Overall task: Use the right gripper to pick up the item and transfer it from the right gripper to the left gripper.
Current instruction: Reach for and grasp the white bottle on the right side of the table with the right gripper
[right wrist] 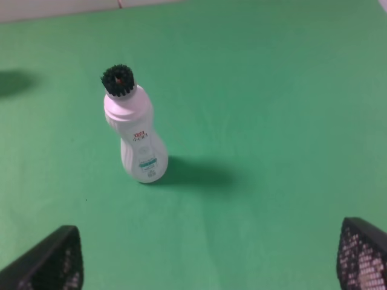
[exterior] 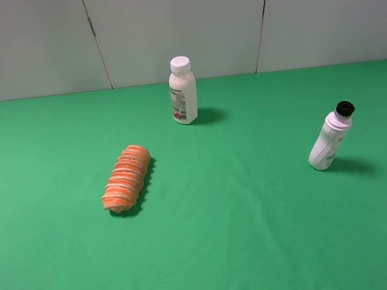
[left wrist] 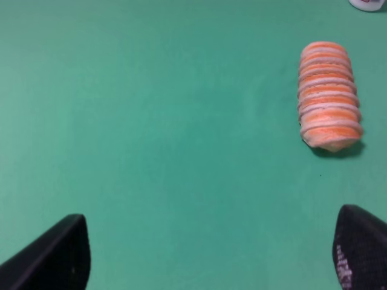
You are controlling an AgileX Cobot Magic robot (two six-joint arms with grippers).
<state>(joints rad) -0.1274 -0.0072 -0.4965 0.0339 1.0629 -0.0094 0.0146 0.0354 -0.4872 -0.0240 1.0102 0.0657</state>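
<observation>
Green cloth (exterior: 261, 249) covers the whole table. Nearest the robot, only the black tips of each claw show, and only in the wrist views. The left gripper (left wrist: 205, 257) stands released: its two tips sit far apart at the picture's lower corners with nothing but cloth between them. The right gripper (right wrist: 205, 260) is likewise spread wide and holds nothing, and its mesh-textured fingertips (right wrist: 361, 257) frame open cloth.

Further out, on the left half of the table, the orange-and-white ridged roll (exterior: 126, 179) lies on its side, its far end angled slightly to the right. The left wrist view sees it ahead of the left gripper and off to one side, well apart from the tips.

A little farther back, on the right side of the table, is the item (exterior: 331, 138) — a slim white bottle with a waisted body, a small black cap and a printed label on its lower half. It stands on its base with the cap up, seeming to lean a little. It is ahead of the right gripper, well apart from it and untouched.

Farthest off, near the middle of the back edge, a stout white bottle (exterior: 183, 90) with a white cap stands upright — well apart from both other things. Behind it rise pale wall panels (exterior: 179, 20).
</observation>
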